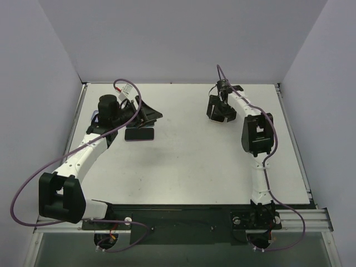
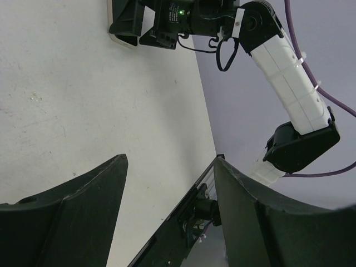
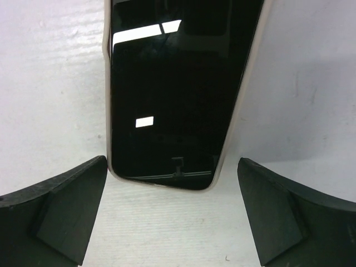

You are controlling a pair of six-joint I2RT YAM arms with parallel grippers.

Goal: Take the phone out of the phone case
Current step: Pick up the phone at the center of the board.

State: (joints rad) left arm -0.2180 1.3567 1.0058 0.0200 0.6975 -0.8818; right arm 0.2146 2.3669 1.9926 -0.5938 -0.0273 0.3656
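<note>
The phone (image 3: pixel 172 94) lies screen-up on the counter (image 2: pixel 67 100), apparently seated in its pale case (image 3: pixel 108 111). The right gripper (image 3: pixel 171 167) hangs over one end, jaws released and straddling it, probably to clamp the sides. The left gripper (image 2: pixel 169 161) waits well apart, jaws released and empty.

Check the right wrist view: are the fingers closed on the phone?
No, the right fingers stand wide apart, with bare table showing between each one and the phone.
</note>
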